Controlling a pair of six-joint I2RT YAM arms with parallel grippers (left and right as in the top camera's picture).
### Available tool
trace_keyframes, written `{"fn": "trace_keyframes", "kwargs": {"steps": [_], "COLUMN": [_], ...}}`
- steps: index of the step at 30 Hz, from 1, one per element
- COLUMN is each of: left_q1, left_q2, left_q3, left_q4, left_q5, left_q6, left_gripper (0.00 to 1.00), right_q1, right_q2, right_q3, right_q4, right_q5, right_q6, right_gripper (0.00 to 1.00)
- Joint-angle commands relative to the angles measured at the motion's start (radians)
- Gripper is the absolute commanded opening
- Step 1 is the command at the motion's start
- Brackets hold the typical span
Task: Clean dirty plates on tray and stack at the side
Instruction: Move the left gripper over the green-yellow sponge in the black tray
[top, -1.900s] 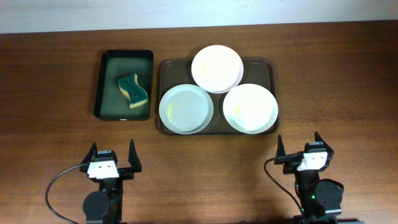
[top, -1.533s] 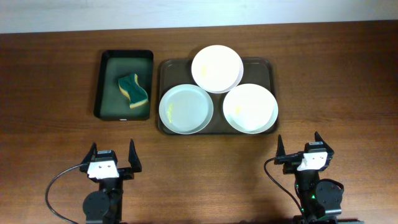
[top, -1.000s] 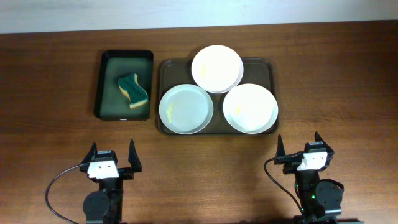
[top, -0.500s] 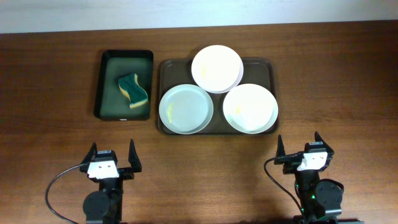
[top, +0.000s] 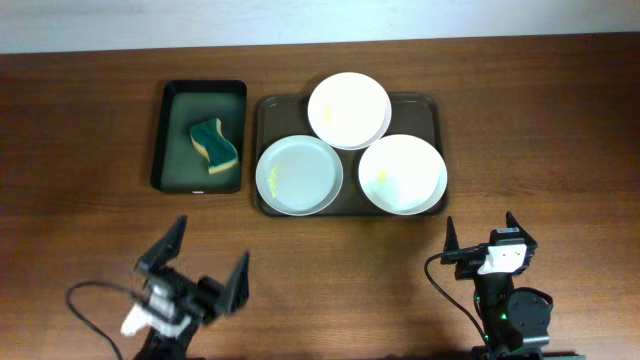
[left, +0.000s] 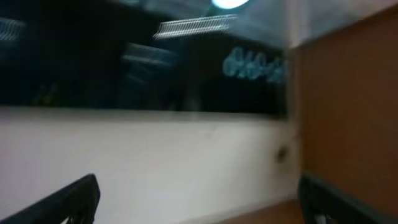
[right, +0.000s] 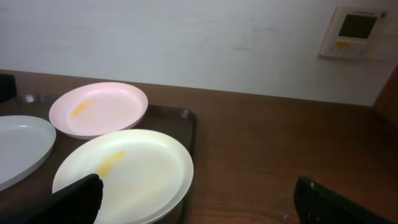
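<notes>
Three round white plates lie on the dark brown tray: one at the back, one front left, one front right. Each has a faint yellow smear. In the right wrist view the front right plate and the back plate show on the tray. My left gripper is open and empty, raised and tilted near the table's front left; its view shows only a blurred wall. My right gripper is open and empty in front of the tray; it also shows in its own view.
A black-green bin left of the tray holds a green and yellow sponge. Bare brown table surrounds the tray on the right and front. A wall panel hangs beyond the table.
My left arm has lifted and swung, its gripper now tilted and a little further right. The right arm and the plates have not moved.
</notes>
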Motion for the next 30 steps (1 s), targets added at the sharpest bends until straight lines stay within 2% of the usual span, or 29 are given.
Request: {"fn": "trace_keyframes", "kwargs": {"steps": [1,4,7,8,10,13,18,20,23,25,27,29,30], "left_q1": [0.001,0.001,0.001,0.001,0.001,0.001,0.001,0.001,0.001,0.001,-0.01,-0.042,-0.072], "left_q2": [-0.005,0.009,0.065,0.113,0.215,0.414,0.731,0.814,0.895,0.929,0.951,0.972,0.991], "left_q3": [0.015,0.113,0.287,0.385,0.54,0.755,0.999,1.035,1.041,1.043,1.044,1.048,1.052], "left_q4": [0.134,-0.016,-0.319,-0.463,-0.659,-0.912,-1.263,-1.302,-1.259,-1.223,-1.205,-1.204,-1.208], "left_q5": [0.107,0.108,0.109,0.109,0.108,0.061,0.014,0.081,0.25,0.242,0.062,-0.199,-0.38], "left_q6": [0.006,0.167,0.342,0.42,0.503,0.526,0.525,0.513,0.492,0.49,0.409,0.325,0.281], "left_gripper": [0.99,0.99,0.99,0.99,0.99,0.99,0.99,0.99,1.0,0.99,0.99,0.99,0.99], "right_q1": [0.007,0.007,0.007,0.007,0.007,0.007,0.007,0.007,0.007,0.007,0.007,0.007,0.007], "right_q2": [-0.008,-0.008,-0.008,-0.008,-0.008,-0.008,-0.008,-0.008,-0.008,-0.008,-0.008,-0.008,-0.008], "right_q3": [-0.009,-0.009,-0.009,-0.009,-0.009,-0.009,-0.009,-0.009,-0.009,-0.009,-0.009,-0.009,-0.009], "right_q4": [-0.003,-0.003,-0.002,-0.002,-0.003,-0.003,-0.002,-0.003,-0.003,-0.002,-0.003,-0.003,-0.003], "right_q5": [0.019,0.019,0.019,0.019,0.019,0.019,0.019,0.019,0.019,0.019,0.019,0.019,0.019], "right_q6": [0.005,0.005,0.005,0.005,0.005,0.005,0.005,0.005,0.005,0.005,0.005,0.005,0.005], "right_gripper": [0.98,0.98,0.98,0.98,0.98,0.98,0.98,0.98,0.98,0.98,0.98,0.98,0.98]}}
